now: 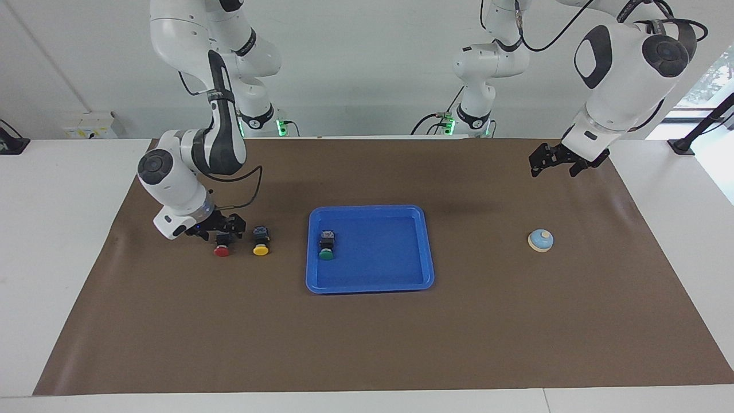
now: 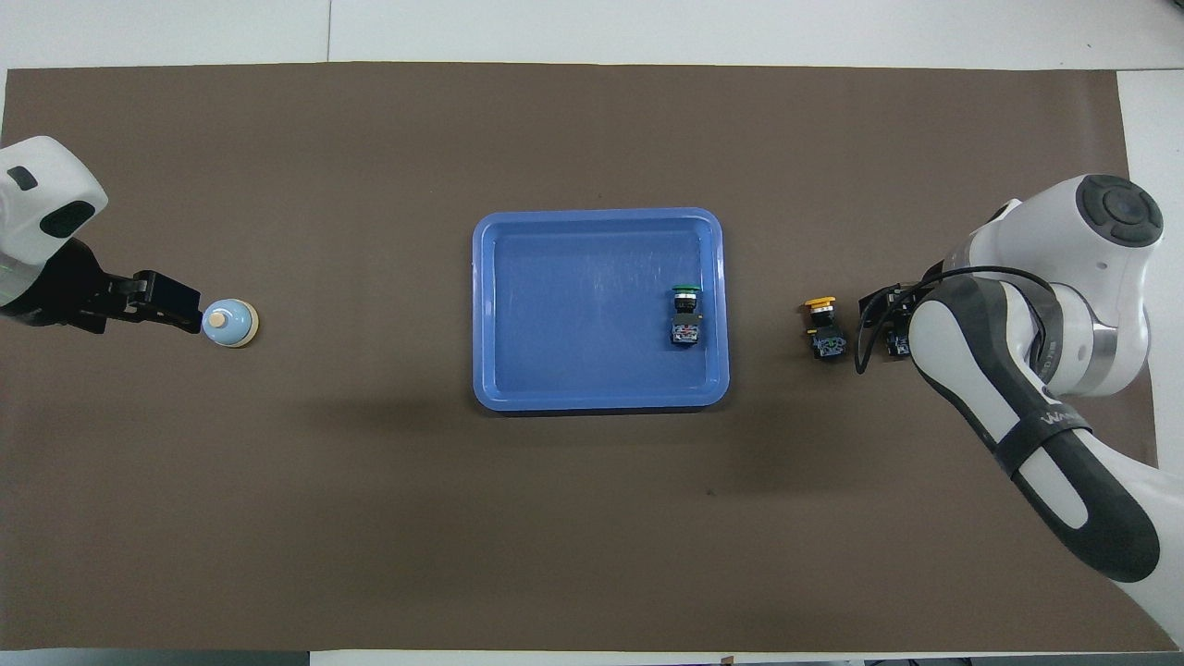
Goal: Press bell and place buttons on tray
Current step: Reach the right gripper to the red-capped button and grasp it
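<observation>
the right end effector [image 1: 221,230], spread around the red button [image 1: 222,250], could knock the yellow button [image 1: 261,248] just beside it.

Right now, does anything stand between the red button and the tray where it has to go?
Yes. The yellow button stands on the mat between the red button and the tray, beside the red one.
</observation>
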Available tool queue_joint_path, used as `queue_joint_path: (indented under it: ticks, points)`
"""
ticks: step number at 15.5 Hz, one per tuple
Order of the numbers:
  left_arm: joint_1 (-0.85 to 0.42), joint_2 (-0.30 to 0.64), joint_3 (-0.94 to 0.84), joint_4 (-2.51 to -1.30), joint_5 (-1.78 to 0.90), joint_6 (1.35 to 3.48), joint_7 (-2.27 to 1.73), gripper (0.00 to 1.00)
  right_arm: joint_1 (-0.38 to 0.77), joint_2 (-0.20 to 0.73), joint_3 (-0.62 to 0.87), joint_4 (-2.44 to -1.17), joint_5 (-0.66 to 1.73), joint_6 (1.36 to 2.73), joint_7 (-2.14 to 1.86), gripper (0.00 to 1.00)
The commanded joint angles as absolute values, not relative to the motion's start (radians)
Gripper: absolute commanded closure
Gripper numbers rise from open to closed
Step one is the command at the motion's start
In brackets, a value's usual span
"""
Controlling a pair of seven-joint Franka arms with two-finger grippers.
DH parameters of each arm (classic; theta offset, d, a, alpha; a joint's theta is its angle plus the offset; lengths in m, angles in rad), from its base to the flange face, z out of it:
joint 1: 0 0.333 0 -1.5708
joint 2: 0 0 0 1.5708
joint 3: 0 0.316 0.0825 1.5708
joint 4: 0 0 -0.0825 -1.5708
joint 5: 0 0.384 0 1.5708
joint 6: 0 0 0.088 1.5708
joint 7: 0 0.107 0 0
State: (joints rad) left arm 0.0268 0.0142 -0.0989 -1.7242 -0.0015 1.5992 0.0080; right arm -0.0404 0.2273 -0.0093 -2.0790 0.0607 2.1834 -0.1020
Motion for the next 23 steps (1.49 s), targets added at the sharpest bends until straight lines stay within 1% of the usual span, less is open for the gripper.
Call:
queue_joint_path:
  ticks: [1, 3, 5, 7, 9, 10, 12, 13, 15, 17, 18, 21, 23]
  points:
    - [0.015, 0.002, -0.087, -1.726, 0.005, 1.594, 0.0, 0.0, -0.06, 0.193, 0.005, -2.146, 0.06, 2.233, -0.126, 0.02]
    - [0.015, 0.002, -0.087, -1.726, 0.006, 1.594, 0.0, 0.0, -0.064, 0.19, 0.006, -2.184, 0.06, 2.301, -0.126, 0.06]
    - [0.015, 0.002, -0.087, -1.726, 0.006, 1.594, 0.0, 0.0, -0.063, 0.192, 0.006, -2.186, 0.06, 2.303, -0.123, 0.17]
    - [0.015, 0.002, -0.087, -1.726, 0.006, 1.594, 0.0, 0.0, -0.063, 0.193, 0.006, -2.184, 0.06, 2.302, -0.124, 0.55]
    - [0.015, 0.002, -0.087, -1.726, 0.006, 1.594, 0.0, 0.0, -0.063, 0.193, 0.006, -2.184, 0.06, 2.304, -0.124, 0.98]
    - [0.015, 0.002, -0.087, -1.726, 0.006, 1.594, 0.0, 0.0, -0.063, 0.193, 0.006, -2.183, 0.06, 2.304, -0.127, 1.0]
    - [0.015, 0.002, -0.087, -1.726, 0.006, 1.594, 0.0, 0.0, -0.063, 0.196, 0.006, -2.151, 0.06, 2.289, -0.141, 1.0]
    - [0.015, 0.002, -0.087, -1.726, 0.006, 1.594, 0.0, 0.0, -0.057, 0.198, 0.009, -2.111, 0.06, 2.255, -0.149, 1.0]
    - [0.015, 0.002, -0.087, -1.727, 0.006, 1.594, 0.0, 0.0, -0.028, 0.209, 0.02, -1.983, 0.078, 2.11, -0.132, 1.0]
    - [0.015, 0.002, -0.087, -1.726, 0.006, 1.594, 0.0, 0.0, 0.064, 0.222, 0.02, -1.881, 0.087, 2.022, -0.013, 1.0]
    - [0.015, 0.002, -0.087, -1.726, 0.006, 1.594, 0.0, 0.0, 0.11, 0.235, 0.02, -1.84, 0.089, 2.001, 0.067, 1.0]
    - [0.015, 0.002, -0.087, -1.726, 0.006, 1.594, 0.0, 0.0, 0.242, 0.256, 0.018, -1.775, 0.087, 2.0, 0.208, 1.0]
    - [0.015, 0.002, -0.087, -1.727, 0.006, 1.594, 0.0, 0.0, 0.302, 0.305, 0.018, -1.706, 0.087, 1.996, 0.233, 1.0]
